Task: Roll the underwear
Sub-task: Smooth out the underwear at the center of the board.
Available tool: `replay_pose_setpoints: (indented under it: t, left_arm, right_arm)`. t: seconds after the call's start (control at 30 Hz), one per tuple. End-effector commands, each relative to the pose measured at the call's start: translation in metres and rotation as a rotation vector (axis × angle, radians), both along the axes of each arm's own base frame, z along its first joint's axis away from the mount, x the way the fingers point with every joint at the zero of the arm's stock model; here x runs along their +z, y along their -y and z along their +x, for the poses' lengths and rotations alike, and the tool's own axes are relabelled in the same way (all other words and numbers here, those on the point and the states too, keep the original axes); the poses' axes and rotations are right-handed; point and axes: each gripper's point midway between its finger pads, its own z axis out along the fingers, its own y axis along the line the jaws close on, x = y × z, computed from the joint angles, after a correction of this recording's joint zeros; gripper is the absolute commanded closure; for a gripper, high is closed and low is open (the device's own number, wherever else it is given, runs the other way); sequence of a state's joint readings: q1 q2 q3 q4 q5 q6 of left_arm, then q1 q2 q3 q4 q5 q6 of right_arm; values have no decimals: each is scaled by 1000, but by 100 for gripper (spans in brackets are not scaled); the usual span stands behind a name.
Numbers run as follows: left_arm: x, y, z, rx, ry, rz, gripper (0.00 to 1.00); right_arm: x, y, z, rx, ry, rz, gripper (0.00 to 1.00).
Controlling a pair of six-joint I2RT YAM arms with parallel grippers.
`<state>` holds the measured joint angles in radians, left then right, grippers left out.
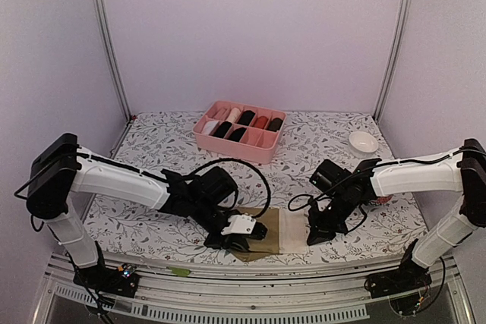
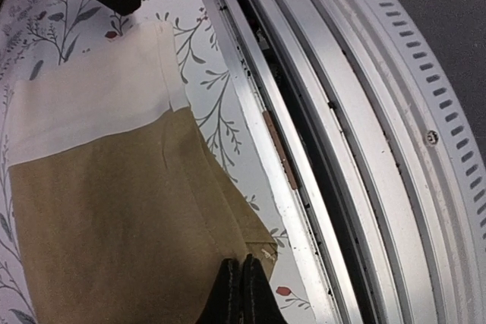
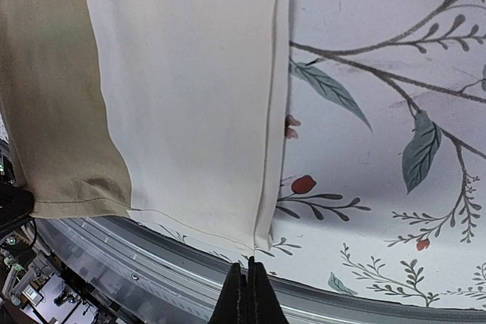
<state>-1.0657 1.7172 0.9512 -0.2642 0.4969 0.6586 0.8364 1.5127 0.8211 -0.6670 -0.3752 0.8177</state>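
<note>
Left tool (image 2: 243, 294) has its fingers pressed together, tips over the olive corner of the underwear (image 2: 114, 210), which lies flat at the middle of the table's (image 1: 152, 142) near edge. Right tool (image 3: 247, 294), fingers likewise together, holds nothing, just off its cream end.

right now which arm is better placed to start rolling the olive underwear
Left, probably: the left tool, shut, sits over the olive underwear at its near corner; the right tool hangs just off the cream waistband.
</note>
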Motion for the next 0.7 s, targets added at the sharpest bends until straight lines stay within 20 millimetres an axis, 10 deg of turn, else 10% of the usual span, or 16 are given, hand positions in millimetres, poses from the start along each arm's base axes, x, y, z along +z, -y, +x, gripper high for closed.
replay_pose_setpoints:
  t: [0.0, 0.23, 0.4, 0.67]
  left_arm:
    - [-3, 4, -9, -52, -56, 9, 100]
    - [-13, 5, -12, -82, -81, 56, 100]
    - [-2, -5, -6, -78, -64, 44, 77]
    - [44, -59, 108, 372, -108, -46, 71]
  right_arm:
    - [2, 0, 3, 7, 18, 8, 100]
    - [10, -13, 10, 23, 35, 59, 100]
    - [21, -30, 19, 59, 68, 128, 90]
    - [32, -69, 36, 145, 118, 271, 75]
